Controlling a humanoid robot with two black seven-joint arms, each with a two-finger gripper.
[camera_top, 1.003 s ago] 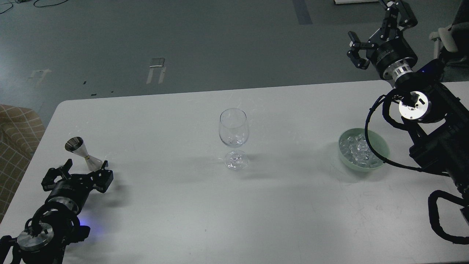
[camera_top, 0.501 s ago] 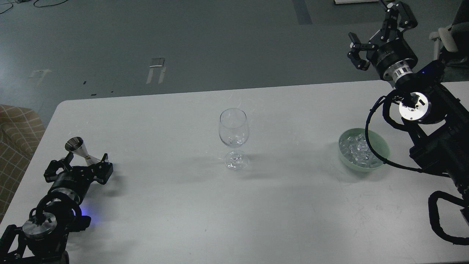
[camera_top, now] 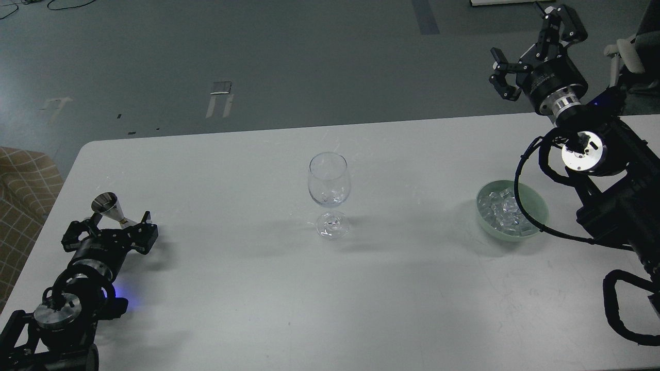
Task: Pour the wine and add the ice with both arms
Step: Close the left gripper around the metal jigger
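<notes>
White tabletop: your left gripper (camera_top: 110, 233), spread open and empty, brackets the upright steel jigger (camera_top: 112, 209) at lower left. Your right gripper (camera_top: 531, 46), open and empty at upper right, hangs well above the ice (camera_top: 504, 211) in its green bowl (camera_top: 536, 198).

Pretty plain room: dull grey-green floor (camera_top: 289, 56) with a few strips of tape (camera_top: 220, 98) stuck on it and some black cables (camera_top: 31, 4) snaking in at the top left corner. The white bench (camera_top: 258, 309) fills most of the view and looks scuffed. A tan checked sofa (camera_top: 23, 190) sits at the left edge, and a pale chair (camera_top: 621, 54) is at far right.
</notes>
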